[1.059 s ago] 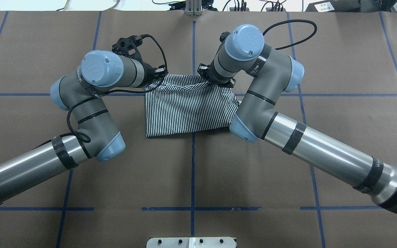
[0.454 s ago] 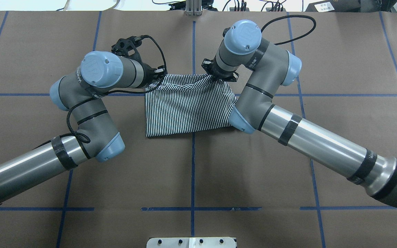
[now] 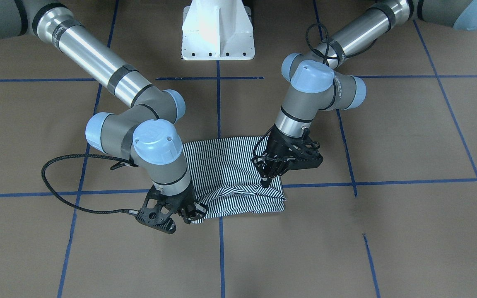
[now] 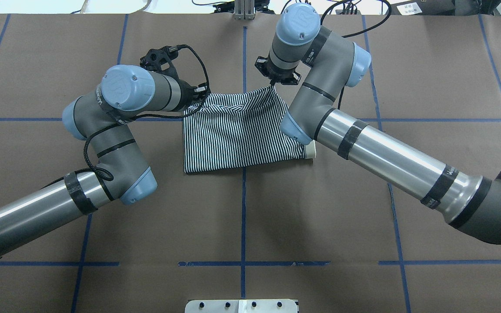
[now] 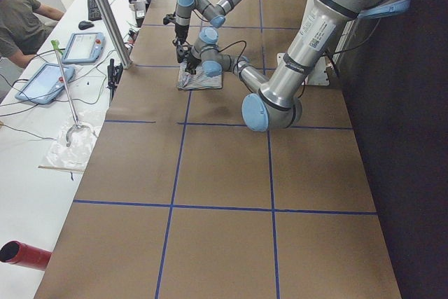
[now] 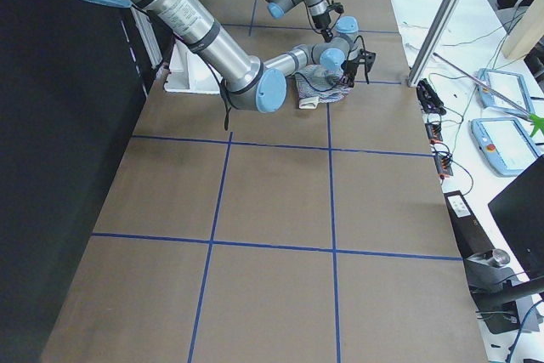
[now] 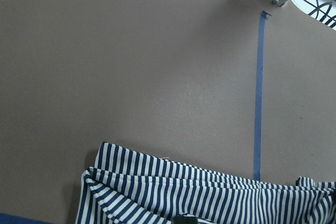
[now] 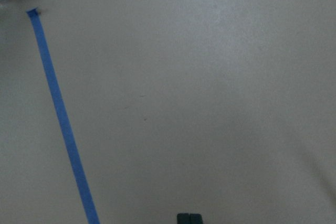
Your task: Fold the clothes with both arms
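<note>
The polo shirt (image 4: 237, 139) lies on the brown tabletop (image 4: 320, 226) just beyond its middle, toward 12 o'clock as the overhead view shows it, with the robot at 6. It is already down to a compact striped rectangle. No sleeve sticks out, and only a sliver of cream collar (image 4: 311, 150) peeps from under the layers at the 4 o'clock corner. The edges at 6 and 9 o'clock look straight and flat.

The 12 o'clock edge is the untidy part. There the layers are bunched into slanting creases, and both hands are on it. The left hand (image 3: 268, 183) has its fingertips together on a pinch of cloth near the 11 o'clock corner, with wrinkles running toward the pinch. The right hand (image 4: 272, 83) is closed on the 1 o'clock corner and holds it drawn out to a point toward 12, slightly off the tabletop as far as I can judge. Its own wrist camera shows the two fingertips pressed together and bare tabletop beyond, with the cloth itself out of that view.

My reading is that the early folds are done and the task is well past halfway. What seems left is to pull this far edge taut and lay it flat, then perhaps make one more fold toward 6 o'clock, and to let go with both hands
</note>
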`<state>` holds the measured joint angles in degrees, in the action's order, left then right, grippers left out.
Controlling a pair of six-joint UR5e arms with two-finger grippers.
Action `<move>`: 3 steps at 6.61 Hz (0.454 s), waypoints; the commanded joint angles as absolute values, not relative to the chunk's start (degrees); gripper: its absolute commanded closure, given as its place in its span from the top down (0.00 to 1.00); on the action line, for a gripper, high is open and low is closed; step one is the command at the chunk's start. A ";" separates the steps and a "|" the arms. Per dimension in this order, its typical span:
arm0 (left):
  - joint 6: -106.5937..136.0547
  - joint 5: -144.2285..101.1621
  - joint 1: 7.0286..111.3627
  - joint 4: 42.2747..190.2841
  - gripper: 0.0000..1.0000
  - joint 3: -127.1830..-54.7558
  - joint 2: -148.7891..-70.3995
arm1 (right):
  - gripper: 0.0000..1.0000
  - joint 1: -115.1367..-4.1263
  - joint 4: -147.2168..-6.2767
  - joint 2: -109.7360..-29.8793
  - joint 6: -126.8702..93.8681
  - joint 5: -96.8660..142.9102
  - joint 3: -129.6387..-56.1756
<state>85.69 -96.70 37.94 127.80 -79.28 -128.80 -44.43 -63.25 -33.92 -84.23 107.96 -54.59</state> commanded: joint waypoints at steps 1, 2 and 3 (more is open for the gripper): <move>86.22 -96.85 36.40 127.71 0.00 -79.10 -129.55 | 0.00 -50.41 -63.28 -33.75 -81.14 114.47 -53.44; 85.26 -97.12 34.65 124.14 0.00 -77.36 -133.12 | 0.00 -52.97 -63.37 -34.10 -78.43 117.91 -53.96; 80.21 -97.12 33.24 122.88 0.00 -73.69 -135.85 | 0.00 -54.56 -63.46 -36.80 -75.96 119.78 -56.66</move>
<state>83.62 -97.05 34.60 124.47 -76.43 -133.29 -52.63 -63.37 -34.87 -78.37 117.39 -54.72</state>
